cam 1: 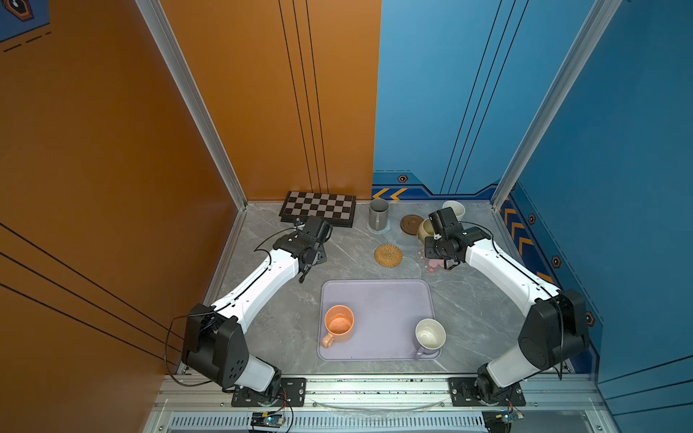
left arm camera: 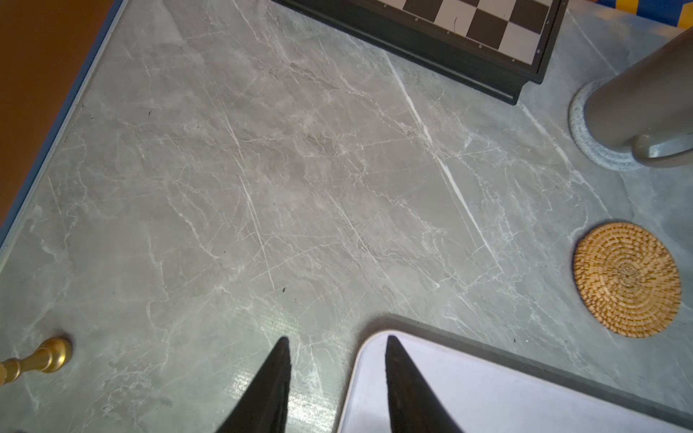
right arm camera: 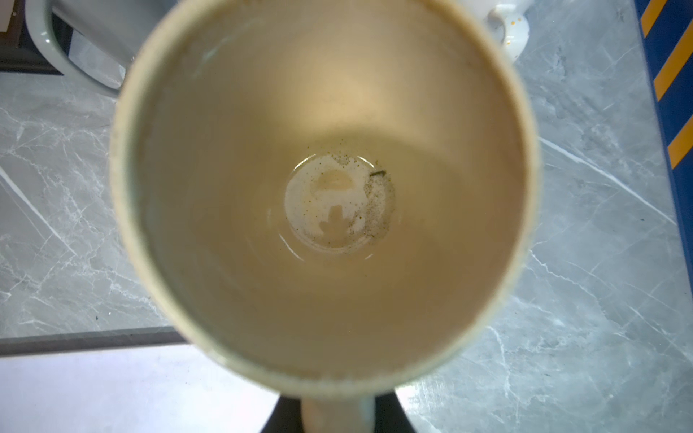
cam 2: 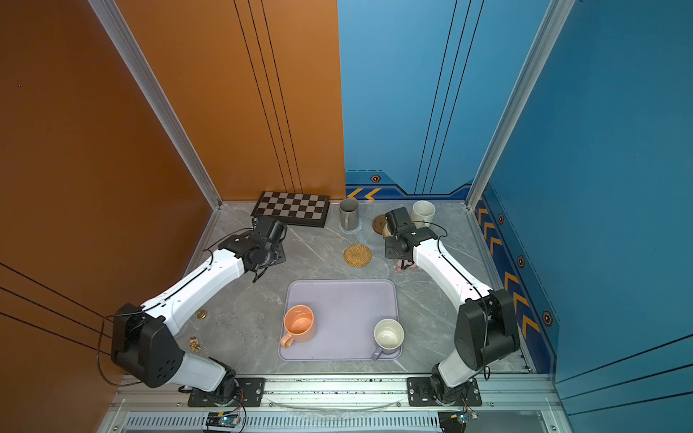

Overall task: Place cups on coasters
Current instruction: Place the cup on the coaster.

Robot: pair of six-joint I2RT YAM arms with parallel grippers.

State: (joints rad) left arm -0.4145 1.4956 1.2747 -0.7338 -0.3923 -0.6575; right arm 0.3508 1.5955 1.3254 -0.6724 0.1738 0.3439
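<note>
Right hand (right arm camera: 337, 414) clamped on beige mug (cam 1: 426, 229) by its handle, upright for set-down; mug at one o'clock on surface (cam 1: 352, 240), wooden disc (cam 1: 410, 224) at its nine o'clock. Left hand (left arm camera: 337, 341) half-open, empty, well clear.

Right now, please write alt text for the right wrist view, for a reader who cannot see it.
A rounded beige-yellow mug fills the view from above, its handle gripped in the shut right gripper, dark specks on its inside bottom. Around it lie grey marble table, the corner of a lavender tray and a speckled white mug.
</note>
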